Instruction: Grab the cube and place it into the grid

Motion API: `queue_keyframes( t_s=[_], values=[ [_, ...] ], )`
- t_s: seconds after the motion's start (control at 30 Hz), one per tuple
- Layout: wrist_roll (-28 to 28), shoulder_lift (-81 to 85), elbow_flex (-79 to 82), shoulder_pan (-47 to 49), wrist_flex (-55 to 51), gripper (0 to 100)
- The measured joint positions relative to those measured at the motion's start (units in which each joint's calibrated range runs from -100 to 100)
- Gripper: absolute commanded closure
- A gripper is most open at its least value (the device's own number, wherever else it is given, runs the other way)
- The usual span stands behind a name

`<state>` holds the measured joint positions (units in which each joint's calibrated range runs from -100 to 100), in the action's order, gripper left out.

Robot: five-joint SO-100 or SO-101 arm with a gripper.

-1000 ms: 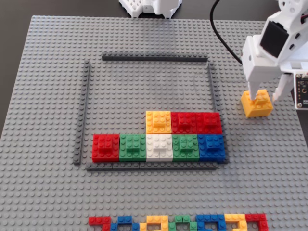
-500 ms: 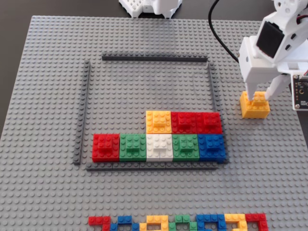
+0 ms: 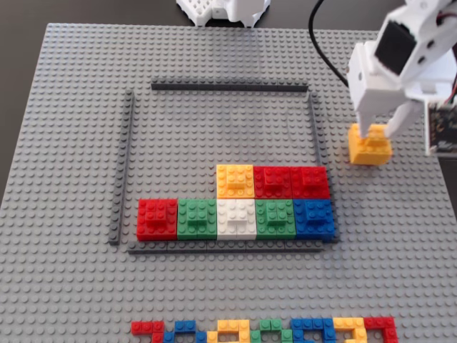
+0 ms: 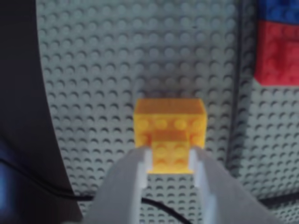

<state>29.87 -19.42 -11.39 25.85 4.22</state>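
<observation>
One yellow-orange square Lego cube (image 3: 369, 146) is clamped by the white two-finger gripper (image 3: 377, 131), right of the dark grey strip grid (image 3: 313, 121); placement remains.

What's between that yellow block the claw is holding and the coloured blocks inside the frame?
In the fixed view, between the cube and the coloured blocks lies grey baseplate and the grid strip.

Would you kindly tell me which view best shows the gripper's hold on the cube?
The wrist view: both fingers flank the cube's raised brick. The fixed view shows the gripper over the cube, contact hidden.
</observation>
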Motion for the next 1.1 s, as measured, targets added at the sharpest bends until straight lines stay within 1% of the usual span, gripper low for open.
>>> queue_keyframes(
  t_s=[0.17,0.37,0.53,0.87,1.1],
  values=[
    [0.15,5.34,0.00,-0.22,-1.81,98],
    [1.71,12.47,0.00,-0.44,-4.40,97],
    [3.32,20.95,2.91,-2.77,-5.76,97],
    [7.81,37.15,15.27,-11.59,-6.40,97],
    [11.43,43.43,22.24,-19.39,-5.47,97]
  ],
)
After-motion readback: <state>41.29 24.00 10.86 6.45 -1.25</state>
